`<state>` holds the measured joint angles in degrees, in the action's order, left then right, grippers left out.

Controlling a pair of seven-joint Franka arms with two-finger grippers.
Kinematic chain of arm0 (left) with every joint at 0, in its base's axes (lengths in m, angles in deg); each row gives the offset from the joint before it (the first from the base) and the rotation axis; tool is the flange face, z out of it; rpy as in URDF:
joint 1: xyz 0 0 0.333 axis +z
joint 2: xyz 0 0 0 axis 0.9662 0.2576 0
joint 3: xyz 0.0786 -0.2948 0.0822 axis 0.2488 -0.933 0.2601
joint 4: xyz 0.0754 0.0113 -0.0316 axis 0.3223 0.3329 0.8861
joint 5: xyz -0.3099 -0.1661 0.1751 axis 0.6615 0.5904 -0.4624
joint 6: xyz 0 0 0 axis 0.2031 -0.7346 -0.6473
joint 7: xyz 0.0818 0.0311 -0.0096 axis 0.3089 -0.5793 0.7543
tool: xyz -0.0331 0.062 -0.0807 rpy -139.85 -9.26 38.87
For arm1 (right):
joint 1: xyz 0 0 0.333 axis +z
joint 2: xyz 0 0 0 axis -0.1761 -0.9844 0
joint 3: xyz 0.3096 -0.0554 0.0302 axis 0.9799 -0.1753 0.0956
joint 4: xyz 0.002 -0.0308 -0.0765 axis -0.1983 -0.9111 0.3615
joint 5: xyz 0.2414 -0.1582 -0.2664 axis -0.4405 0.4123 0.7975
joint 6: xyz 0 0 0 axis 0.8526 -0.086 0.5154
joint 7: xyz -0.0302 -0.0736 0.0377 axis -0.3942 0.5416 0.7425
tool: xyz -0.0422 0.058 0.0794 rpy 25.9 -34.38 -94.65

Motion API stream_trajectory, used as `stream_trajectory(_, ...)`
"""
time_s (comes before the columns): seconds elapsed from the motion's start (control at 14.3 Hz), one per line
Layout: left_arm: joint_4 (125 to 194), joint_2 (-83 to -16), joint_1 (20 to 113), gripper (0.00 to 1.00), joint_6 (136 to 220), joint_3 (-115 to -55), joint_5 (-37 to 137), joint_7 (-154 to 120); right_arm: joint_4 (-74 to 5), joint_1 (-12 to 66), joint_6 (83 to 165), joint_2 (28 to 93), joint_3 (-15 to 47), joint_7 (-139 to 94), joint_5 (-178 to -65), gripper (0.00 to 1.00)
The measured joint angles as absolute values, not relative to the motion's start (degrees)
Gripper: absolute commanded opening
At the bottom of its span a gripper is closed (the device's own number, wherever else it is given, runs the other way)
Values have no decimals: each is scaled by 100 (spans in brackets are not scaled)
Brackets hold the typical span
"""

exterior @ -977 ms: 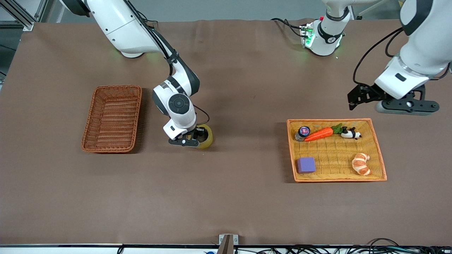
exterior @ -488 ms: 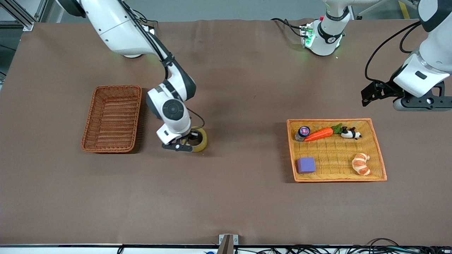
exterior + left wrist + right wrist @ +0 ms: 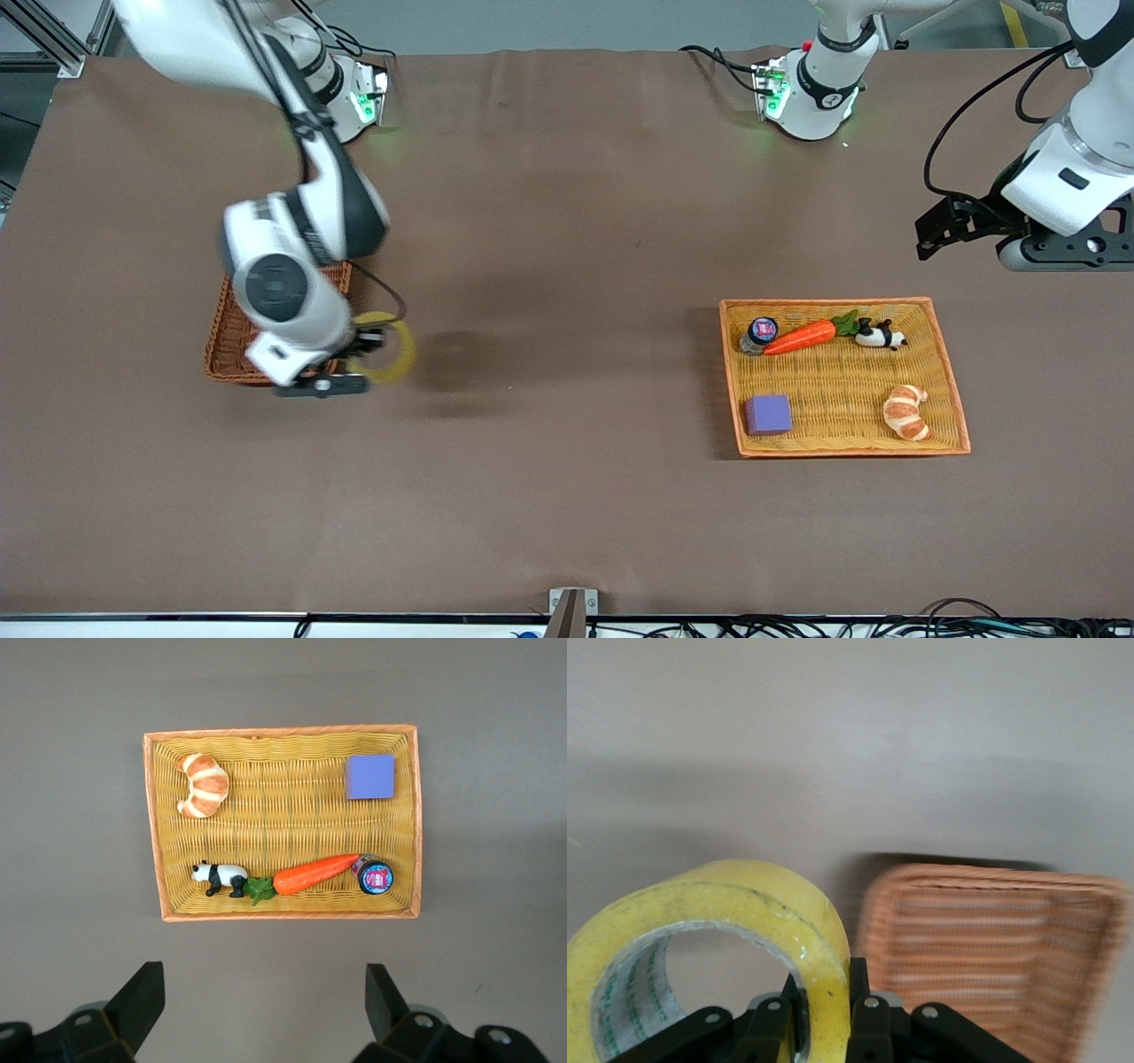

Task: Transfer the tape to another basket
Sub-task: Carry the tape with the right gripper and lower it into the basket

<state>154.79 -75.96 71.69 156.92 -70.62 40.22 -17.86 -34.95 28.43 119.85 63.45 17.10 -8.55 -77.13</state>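
The tape (image 3: 390,352) is a yellowish ring, held in the air by my right gripper (image 3: 359,347), which is shut on its wall. In the right wrist view the tape (image 3: 735,930) fills the foreground with one finger inside the ring and one outside. It hangs beside the dark reddish-brown wicker basket (image 3: 232,332), over the table at the basket's long edge. The basket also shows in the right wrist view (image 3: 992,948). My left gripper (image 3: 952,229) is open and empty, up in the air at the left arm's end, above the table beside the yellow tray basket (image 3: 842,390).
The yellow-orange tray basket (image 3: 283,819) holds a croissant (image 3: 905,412), a purple block (image 3: 767,414), a toy carrot (image 3: 802,336), a panda figure (image 3: 879,335) and a small jar with a pink lid (image 3: 760,333).
My right gripper has lifted the tape off the table and carried it toward the dark basket. My left arm has drawn back a little toward its end of the table.
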Motion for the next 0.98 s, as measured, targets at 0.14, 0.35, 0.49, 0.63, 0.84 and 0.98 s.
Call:
stream_trajectory(0.14, 15479, -7591, 7175, 100, 15691, -7033, 4030, -1786, -3824, 2619, 11959, 6637, 1374, -1871, -7780, 0)
stream_trajectory(0.35, 15481, -7579, 7190, 100, 15693, -7005, 4154, -1783, -4407, 2320, 11999, 7031, 990, -3042, -7884, 0)
stream_trajectory(0.49, 15481, -7570, 7180, 100, 15695, -6985, 4182, -1765, -4867, 2099, 12182, 7271, 898, -3548, -7891, 0)
stream_trajectory(0.63, 15481, -7565, 7153, 100, 15696, -6906, 4184, -1758, -5343, 1956, 12498, 7394, 882, -3851, -7893, 1)
stream_trajectory(0.84, 15481, -7559, 7154, 100, 15696, -6850, 4184, -1758, -5988, 1876, 13091, 7401, 881, -4118, -7903, 2)
stream_trajectory(0.98, 15481, -7541, 7154, 100, 15728, -6850, 4184, -1758, -6403, 1875, 13588, 7400, 884, -4144, -7929, 2)
